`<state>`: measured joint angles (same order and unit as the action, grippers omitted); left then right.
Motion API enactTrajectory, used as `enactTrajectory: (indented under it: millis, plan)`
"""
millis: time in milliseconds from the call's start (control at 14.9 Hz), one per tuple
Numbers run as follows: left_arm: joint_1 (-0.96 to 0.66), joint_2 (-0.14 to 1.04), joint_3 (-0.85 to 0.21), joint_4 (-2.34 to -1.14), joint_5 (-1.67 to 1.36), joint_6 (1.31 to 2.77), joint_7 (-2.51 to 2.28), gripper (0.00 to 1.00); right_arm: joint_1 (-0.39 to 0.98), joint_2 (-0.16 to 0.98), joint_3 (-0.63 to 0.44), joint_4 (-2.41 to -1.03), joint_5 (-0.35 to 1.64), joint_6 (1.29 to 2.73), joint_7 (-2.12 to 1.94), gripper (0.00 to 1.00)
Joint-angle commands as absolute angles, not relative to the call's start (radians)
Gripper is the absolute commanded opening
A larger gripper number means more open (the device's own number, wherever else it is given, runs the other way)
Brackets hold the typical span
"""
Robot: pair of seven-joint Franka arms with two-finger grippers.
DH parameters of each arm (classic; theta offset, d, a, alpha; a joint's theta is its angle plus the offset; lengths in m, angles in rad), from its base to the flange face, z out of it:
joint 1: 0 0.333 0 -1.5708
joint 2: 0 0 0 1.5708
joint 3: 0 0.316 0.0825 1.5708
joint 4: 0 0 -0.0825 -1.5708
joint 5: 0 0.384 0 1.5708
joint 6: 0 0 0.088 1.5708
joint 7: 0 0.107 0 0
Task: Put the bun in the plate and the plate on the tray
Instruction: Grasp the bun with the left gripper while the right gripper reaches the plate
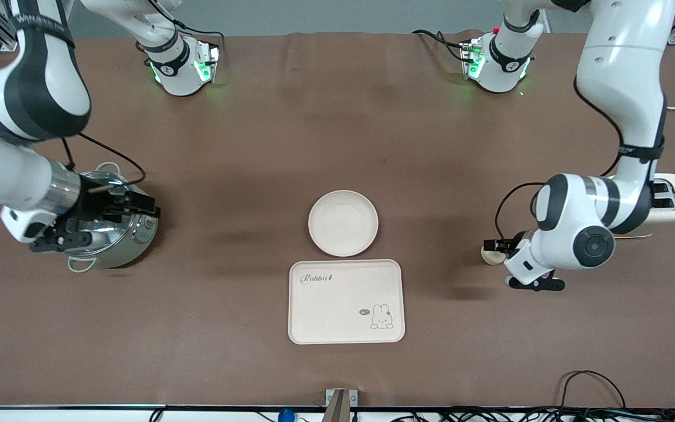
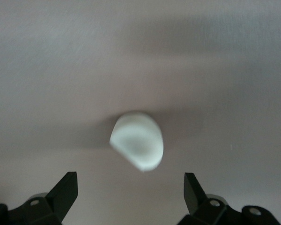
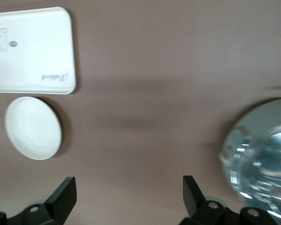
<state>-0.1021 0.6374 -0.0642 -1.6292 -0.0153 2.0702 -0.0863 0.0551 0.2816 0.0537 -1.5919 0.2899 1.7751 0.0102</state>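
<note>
In the front view the bun (image 1: 493,255) lies on the surface by the left gripper (image 1: 498,246), apart from plate (image 1: 343,223) and tray (image 1: 346,301); the left wrist view shows open fingers (image 2: 65,190) flanking this probably light, squashy lump, best pinched gently across its middle; the right gripper (image 3: 126,192), open, waits near a pot (image 3: 262,154).

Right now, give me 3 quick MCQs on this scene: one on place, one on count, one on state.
1. Where is the bun?
A. on the plate
B. on the table under the left gripper
C. on the tray

2. How many things lie on the tray?
A. none
B. one
C. two

3. How is the left gripper?
A. shut on the bun
B. open above the bun
C. shut on the plate

Answers:
1 B, the bun sits on the bare table toward the left arm's end.
2 A, the tray shows only its print; the plate lies beside it.
3 B, the left wrist view shows the fingers spread, with the bun between and apart from them.
</note>
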Motion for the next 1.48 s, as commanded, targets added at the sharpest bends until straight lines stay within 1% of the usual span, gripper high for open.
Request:
enactTrajectory:
  millis: [0, 67, 135, 404, 538, 606, 740, 875, 942, 1144, 1279, 1413]
  plan:
    - [-0.095, 0.633, -0.064, -1.718, -0.034, 2.224, -0.094, 0.97, 0.087, 0.340, 0.048, -1.600, 0.353, 1.830, 0.023, 1.00]
    - [-0.094, 0.632, -0.064, -1.745, -0.034, 2.258, -0.094, 0.89, 0.115, 0.360, 0.046, -1.601, 0.354, 1.862, 0.023, 1.00]
    - [-0.094, 0.627, -0.067, -1.756, -0.035, 2.264, -0.094, 0.74, 0.151, 0.383, 0.046, -1.620, 0.354, 1.923, 0.062, 1.00]
    - [-0.080, 0.626, -0.092, -1.770, -0.040, 2.266, -0.094, 0.35, 0.267, 0.428, 0.049, -1.758, 0.367, 2.208, 0.120, 1.00]
    - [-0.083, 0.617, -0.097, -1.769, -0.070, 2.264, -0.094, 0.21, 0.319, 0.448, 0.048, -1.795, 0.428, 2.288, 0.120, 1.00]
    - [-0.087, 0.595, -0.109, -1.764, -0.078, 2.257, -0.098, 0.16, 0.343, 0.456, 0.048, -1.821, 0.446, 2.343, 0.120, 1.00]
    - [-0.095, 0.565, -0.155, -1.731, -0.078, 2.243, -0.168, 0.12, 0.389, 0.488, 0.048, -1.842, 0.465, 2.423, 0.121, 1.00]
    - [-0.110, 0.569, -0.239, -1.671, -0.075, 2.157, -0.364, 0.11, 0.454, 0.526, 0.048, -1.845, 0.517, 2.497, 0.146, 1.00]
    - [-0.136, 0.569, -0.274, -1.654, -0.063, 2.146, -0.494, 0.11, 0.481, 0.547, 0.048, -1.850, 0.532, 2.544, 0.159, 1.00]
    - [-0.230, 0.610, -0.288, -1.635, -0.074, 2.157, -0.714, 0.12, 0.561, 0.615, 0.048, -1.852, 0.596, 2.653, 0.175, 1.00]
    - [-0.297, 0.643, -0.287, -1.629, -0.084, 2.192, -0.799, 0.14, 0.609, 0.662, 0.048, -1.847, 0.629, 2.736, 0.184, 1.00]
    - [-0.333, 0.693, -0.287, -1.608, -0.094, 2.241, -0.860, 0.18, 0.626, 0.687, 0.048, -1.836, 0.630, 2.753, 0.198, 0.99]
